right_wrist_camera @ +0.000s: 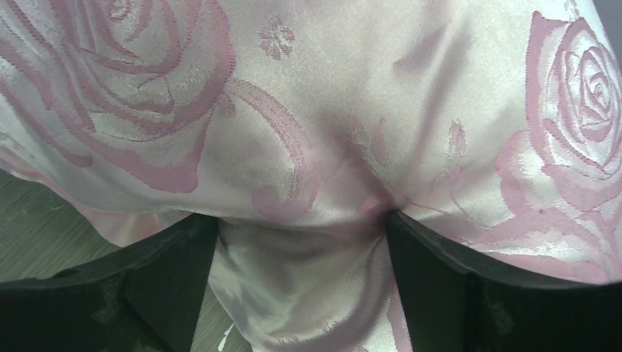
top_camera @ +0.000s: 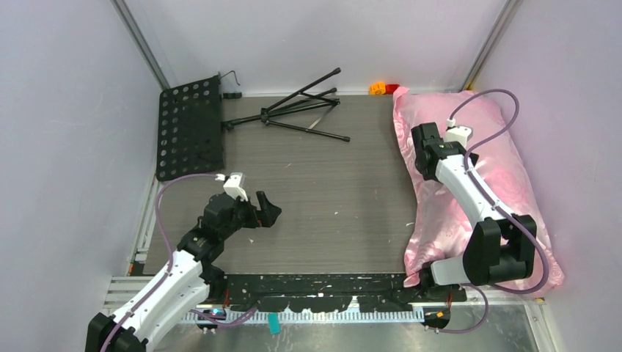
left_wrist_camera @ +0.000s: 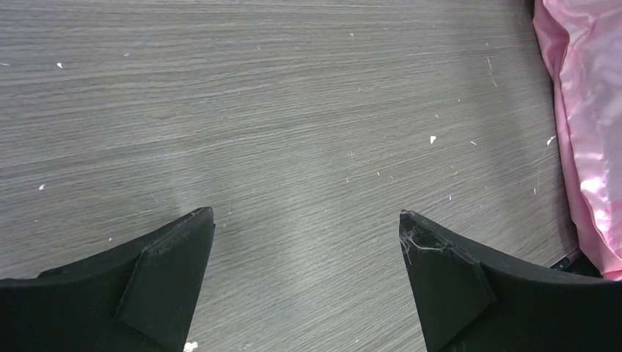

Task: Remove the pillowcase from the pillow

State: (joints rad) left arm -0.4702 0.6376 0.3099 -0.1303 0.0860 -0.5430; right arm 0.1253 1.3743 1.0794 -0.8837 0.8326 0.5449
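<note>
At the near left, the left gripper (left_wrist_camera: 306, 216) hangs just above the bare grey wood-grain table (top_camera: 330, 205), its jaws released and spread wide with nothing between them. White specks dot the tabletop around it. It sits well apart from the pillowcase (top_camera: 506, 169).

The pink satin pillowcase, woven with roses, lies along the right side of the table from the near edge to the far edge, its near end spilling over the table's front rim. It is plump and full. The pillow is inside it and hidden by the cover.

The right arm reaches from its near base out over the pillowcase. The right gripper (right_wrist_camera: 298, 216) presses down into the satin by the cover's left edge, toward the far end. Its jaws are spread wide, and a soft bulge of fabric rises between the fingers without being pinched.

At the far left lies a black perforated music-stand desk (top_camera: 189, 132), with its folded tripod legs (top_camera: 301, 114) just beside it. A small orange and red object (top_camera: 380, 88) sits at the far edge, near the pillowcase's far corner.
</note>
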